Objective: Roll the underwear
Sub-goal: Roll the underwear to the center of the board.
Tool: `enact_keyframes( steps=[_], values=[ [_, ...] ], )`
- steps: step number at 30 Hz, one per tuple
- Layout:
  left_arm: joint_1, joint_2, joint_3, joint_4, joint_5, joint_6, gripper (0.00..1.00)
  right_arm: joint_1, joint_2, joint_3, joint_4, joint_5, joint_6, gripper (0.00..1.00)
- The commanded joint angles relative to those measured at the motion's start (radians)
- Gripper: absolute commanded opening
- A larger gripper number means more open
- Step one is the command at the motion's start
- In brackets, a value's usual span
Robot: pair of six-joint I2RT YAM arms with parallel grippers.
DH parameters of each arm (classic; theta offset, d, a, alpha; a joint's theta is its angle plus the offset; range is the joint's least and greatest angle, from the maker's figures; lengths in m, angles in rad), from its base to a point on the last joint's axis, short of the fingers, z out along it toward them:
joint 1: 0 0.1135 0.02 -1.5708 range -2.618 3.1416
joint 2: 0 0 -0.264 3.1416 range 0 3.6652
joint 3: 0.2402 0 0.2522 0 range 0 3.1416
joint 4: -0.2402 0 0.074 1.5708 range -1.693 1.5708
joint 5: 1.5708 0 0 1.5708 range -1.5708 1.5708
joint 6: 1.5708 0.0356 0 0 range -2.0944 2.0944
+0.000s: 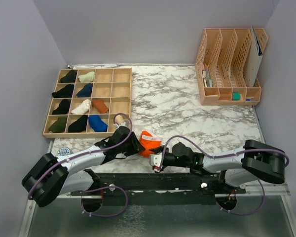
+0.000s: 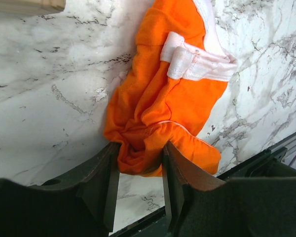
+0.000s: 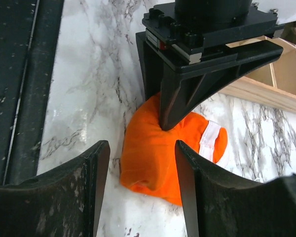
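The bright orange underwear (image 1: 149, 142) with its white waistband (image 2: 197, 61) lies bunched on the marble table near the front edge. My left gripper (image 2: 139, 165) is shut on the bundle's near end, with orange cloth squeezed between both fingers. In the right wrist view that left gripper (image 3: 187, 74) presses down on the far side of the orange underwear (image 3: 150, 148). My right gripper (image 3: 140, 153) is open just short of the bundle, nothing between its fingers. A rust-brown underwear (image 1: 100, 106) sits rolled in a compartment of the wooden tray.
A wooden compartment tray (image 1: 121, 94) at the back left holds several dark, cream and blue fabric bundles. A peach file rack (image 1: 229, 64) stands at the back right. A black rail (image 1: 153, 180) runs along the table's front edge, close in front of both grippers.
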Motion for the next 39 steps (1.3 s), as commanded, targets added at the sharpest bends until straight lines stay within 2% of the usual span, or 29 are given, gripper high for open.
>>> enact_keyframes(
  steps=[1,9,11,13,14,16,19,24,26,29,31,34,37,39],
  values=[
    [-0.003,0.025,-0.009,-0.099,0.018,0.033,0.42,0.015,0.083,0.058,0.009,0.055,-0.105,0.58],
    [0.001,0.023,-0.001,-0.109,0.025,0.036,0.42,0.018,0.183,0.069,0.008,0.111,-0.106,0.53],
    [0.002,0.022,0.001,-0.111,0.026,0.037,0.42,0.018,0.209,0.067,0.008,0.125,-0.093,0.48],
    [0.002,0.021,0.002,-0.111,0.029,0.037,0.42,0.022,0.231,0.069,0.007,0.173,-0.084,0.37],
    [0.002,0.020,0.003,-0.111,0.027,0.037,0.42,0.025,0.235,0.064,0.012,0.203,-0.077,0.35],
    [0.003,0.014,0.001,-0.113,0.027,0.037,0.42,0.025,0.246,0.043,0.055,0.264,-0.069,0.35],
    [0.006,0.002,-0.001,-0.120,0.029,0.041,0.43,0.027,0.269,0.042,0.030,0.339,-0.058,0.36],
    [0.016,-0.010,-0.007,-0.117,0.038,0.044,0.45,0.027,0.280,0.035,0.017,0.316,-0.006,0.45],
    [0.021,-0.009,-0.007,-0.116,0.044,0.046,0.45,0.027,0.283,0.033,0.020,0.307,0.002,0.42],
    [0.023,-0.004,-0.004,-0.117,0.053,0.055,0.45,0.027,0.295,0.033,0.029,0.310,0.011,0.29],
    [0.025,-0.003,-0.004,-0.117,0.054,0.058,0.45,0.027,0.308,0.043,0.028,0.323,0.013,0.26],
    [0.031,-0.007,-0.004,-0.119,0.056,0.059,0.45,0.027,0.318,0.057,0.015,0.332,0.016,0.12],
    [0.038,-0.029,-0.005,-0.127,0.045,0.053,0.49,0.026,0.311,0.071,-0.024,0.311,0.039,0.02],
    [0.047,-0.053,-0.004,-0.137,0.038,0.049,0.51,0.025,0.294,0.069,-0.038,0.271,0.076,0.01]
  ],
)
